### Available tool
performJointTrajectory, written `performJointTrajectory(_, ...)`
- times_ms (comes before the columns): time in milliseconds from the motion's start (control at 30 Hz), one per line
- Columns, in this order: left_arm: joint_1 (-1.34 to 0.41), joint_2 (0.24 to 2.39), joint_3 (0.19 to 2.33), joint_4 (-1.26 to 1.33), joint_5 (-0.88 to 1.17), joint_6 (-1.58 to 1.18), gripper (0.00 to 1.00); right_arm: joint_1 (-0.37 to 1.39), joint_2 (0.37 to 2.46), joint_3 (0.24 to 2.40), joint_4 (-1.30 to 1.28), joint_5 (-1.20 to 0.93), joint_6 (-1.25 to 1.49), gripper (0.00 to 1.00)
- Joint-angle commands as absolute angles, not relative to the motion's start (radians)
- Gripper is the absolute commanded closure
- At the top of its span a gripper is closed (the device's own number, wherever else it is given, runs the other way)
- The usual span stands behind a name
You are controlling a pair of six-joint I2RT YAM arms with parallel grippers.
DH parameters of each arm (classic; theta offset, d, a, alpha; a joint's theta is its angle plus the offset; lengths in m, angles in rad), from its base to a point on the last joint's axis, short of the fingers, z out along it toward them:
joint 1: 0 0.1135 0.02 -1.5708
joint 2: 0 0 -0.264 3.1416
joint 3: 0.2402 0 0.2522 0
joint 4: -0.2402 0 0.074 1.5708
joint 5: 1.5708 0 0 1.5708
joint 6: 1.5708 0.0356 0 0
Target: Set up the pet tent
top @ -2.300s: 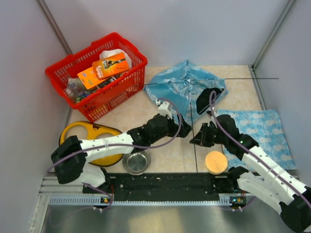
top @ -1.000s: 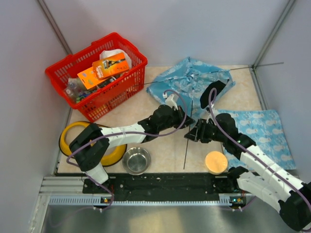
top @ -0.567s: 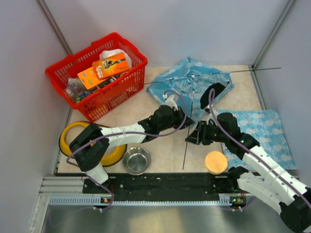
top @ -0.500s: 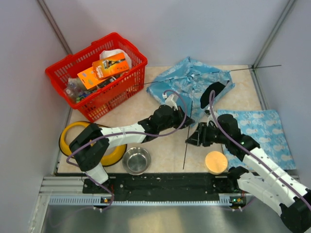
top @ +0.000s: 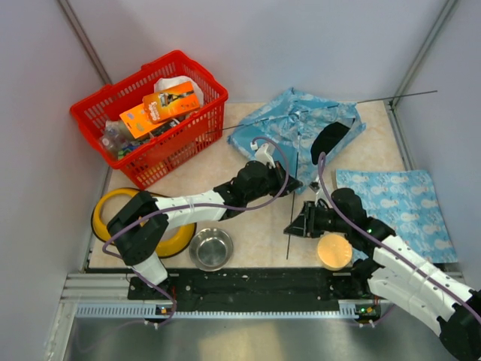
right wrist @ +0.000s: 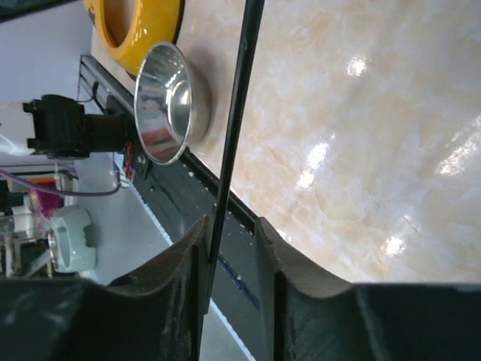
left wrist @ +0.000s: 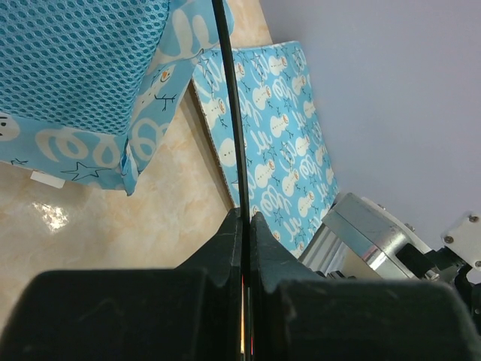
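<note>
The pet tent (top: 289,128), light-blue printed fabric with a dark doorway patch, lies half-collapsed at the back middle of the table. One thin dark pole (top: 293,203) runs from it toward the near edge. My left gripper (top: 294,184) is shut on that pole (left wrist: 233,113) just below the tent's mesh corner (left wrist: 75,68). My right gripper (top: 294,226) sits lower on the same pole (right wrist: 237,113). Its jaws stand slightly apart: the pole rests against one finger (right wrist: 192,248) and a gap shows beside the other. A second pole (top: 391,98) sticks out to the right wall.
A red basket (top: 150,113) full of packages stands at the back left. A yellow bowl (top: 120,218), a steel bowl (top: 210,250) and an orange disc (top: 334,250) sit near the front rail. The flat blue printed mat (top: 398,207) lies at the right.
My right gripper has slid down the pole toward the near edge, its jaws widening. The tent shifted slightly backward. My left gripper closed on the pole.
</note>
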State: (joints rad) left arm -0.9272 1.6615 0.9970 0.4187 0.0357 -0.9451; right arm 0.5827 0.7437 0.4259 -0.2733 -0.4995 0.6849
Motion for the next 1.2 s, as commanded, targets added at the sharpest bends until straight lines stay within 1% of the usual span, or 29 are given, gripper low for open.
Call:
performJointTrajectory(0, -0.902, 1.658, 1.051, 0.563, -0.054, -0.916, 1.0, 0.595, 0.739, 0.425, -0.184, -0.517, 0.706, 0.74)
performJointTrajectory(33, -0.902, 1.658, 1.051, 0.563, -0.054, -0.916, 1.0, 0.595, 0.741, 0.425, -0.183, -0.52, 0.706, 0.76)
performJointTrajectory(100, -0.9, 1.657, 1.051, 0.561, -0.052, -0.917, 1.0, 0.595, 0.739, 0.426, -0.179, -0.525, 0.706, 0.76)
performJointTrajectory(200, -0.9, 1.658, 1.049, 0.561, -0.055, -0.922, 1.0, 0.597, 0.739, 0.426, -0.178, -0.529, 0.71, 0.67)
performJointTrajectory(267, -0.9, 1.657, 1.043, 0.569, -0.061, -0.928, 1.0, 0.595, 0.741, 0.423, -0.173, -0.528, 0.71, 0.65)
performJointTrajectory(333, -0.899, 1.657, 1.042, 0.574, -0.069, -0.933, 1.0, 0.595, 0.741, 0.417, -0.163, -0.526, 0.716, 0.66)
performJointTrajectory(400, -0.899, 1.655, 1.042, 0.578, -0.071, -0.933, 1.0, 0.597, 0.741, 0.413, -0.153, -0.531, 0.719, 0.72)
performJointTrajectory(467, -0.899, 1.655, 1.042, 0.584, -0.063, -0.928, 1.0, 0.598, 0.742, 0.41, -0.149, -0.531, 0.722, 0.81)
performJointTrajectory(500, -0.899, 1.654, 1.04, 0.586, -0.061, -0.927, 1.0, 0.597, 0.742, 0.41, -0.149, -0.529, 0.721, 0.87)
performJointTrajectory(533, -0.899, 1.652, 1.04, 0.586, -0.06, -0.922, 1.0, 0.597, 0.741, 0.411, -0.152, -0.528, 0.722, 0.97)
performJointTrajectory(567, -0.899, 1.649, 1.037, 0.584, -0.06, -0.916, 1.0, 0.597, 0.739, 0.414, -0.156, -0.526, 0.727, 1.0)
performJointTrajectory(667, -0.897, 1.635, 1.031, 0.568, -0.063, -0.896, 1.0, 0.598, 0.733, 0.439, -0.187, -0.517, 0.735, 1.0)
performJointTrajectory(700, -0.896, 1.631, 1.029, 0.558, -0.064, -0.888, 0.98, 0.598, 0.73, 0.454, -0.208, -0.511, 0.739, 1.0)
performJointTrajectory(867, -0.881, 1.585, 1.0, 0.522, -0.063, -0.855, 0.69, 0.597, 0.73, 0.521, -0.305, -0.492, 0.775, 1.0)
performJointTrajectory(933, -0.874, 1.554, 0.971, 0.522, -0.064, -0.844, 0.54, 0.597, 0.729, 0.543, -0.322, -0.492, 0.795, 1.0)
performJointTrajectory(1033, -0.868, 1.51, 0.939, 0.523, -0.063, -0.813, 0.41, 0.597, 0.729, 0.563, -0.331, -0.494, 0.821, 1.0)
performJointTrajectory(1167, -0.862, 1.438, 0.896, 0.515, -0.08, -0.779, 0.3, 0.597, 0.729, 0.604, -0.33, -0.48, 0.842, 1.0)
